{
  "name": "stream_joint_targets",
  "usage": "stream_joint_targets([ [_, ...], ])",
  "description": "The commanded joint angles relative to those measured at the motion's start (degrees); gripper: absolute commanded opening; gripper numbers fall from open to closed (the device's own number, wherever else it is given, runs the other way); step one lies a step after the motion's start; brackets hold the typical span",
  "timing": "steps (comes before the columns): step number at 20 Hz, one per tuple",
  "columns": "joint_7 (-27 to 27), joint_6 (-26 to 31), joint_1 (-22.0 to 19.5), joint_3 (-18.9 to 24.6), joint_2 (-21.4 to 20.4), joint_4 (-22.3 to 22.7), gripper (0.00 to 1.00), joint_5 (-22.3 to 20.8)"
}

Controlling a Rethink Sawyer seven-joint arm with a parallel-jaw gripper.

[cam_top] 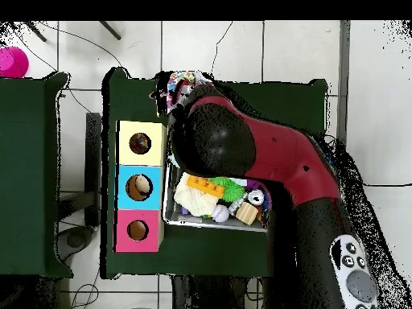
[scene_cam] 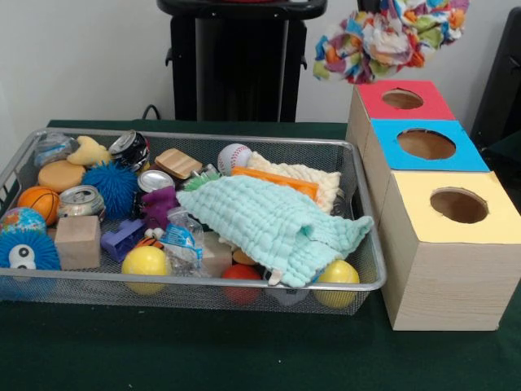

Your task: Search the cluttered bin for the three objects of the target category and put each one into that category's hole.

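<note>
A bunched multicoloured rag cloth (scene_cam: 383,37) hangs in the air at the top right, above the row of boxes. My gripper (scene_cam: 389,8) is shut on its top and mostly out of view above the picture. In the overhead view the cloth (cam_top: 180,82) shows just past the yellow box (cam_top: 141,143), beside my arm (cam_top: 241,149). The three wooden boxes have round holes: red (scene_cam: 403,99), blue (scene_cam: 426,144) and yellow (scene_cam: 458,205). In the wire bin (scene_cam: 187,279) lie a mint green cloth (scene_cam: 269,216), a cream cloth (scene_cam: 313,175) and an orange strip (scene_cam: 277,181).
The bin also holds yellow balls (scene_cam: 144,262), a baseball (scene_cam: 234,156), a basketball (scene_cam: 37,202), spiky blue balls (scene_cam: 112,186), drink cans (scene_cam: 80,200), wooden blocks (scene_cam: 78,241) and a crushed bottle (scene_cam: 183,240). My arm covers most of the bin from overhead.
</note>
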Motion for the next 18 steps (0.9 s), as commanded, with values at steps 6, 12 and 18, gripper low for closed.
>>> stream_joint_targets([
  [6,15.45,-5.02,1.40,-2.96,6.53,7.03,0.00,5.64],
  [12,14.14,-5.64,0.84,-1.35,7.70,7.18,0.00,7.37],
  [18,13.14,-6.17,-0.45,1.58,7.99,8.33,0.00,9.68],
])
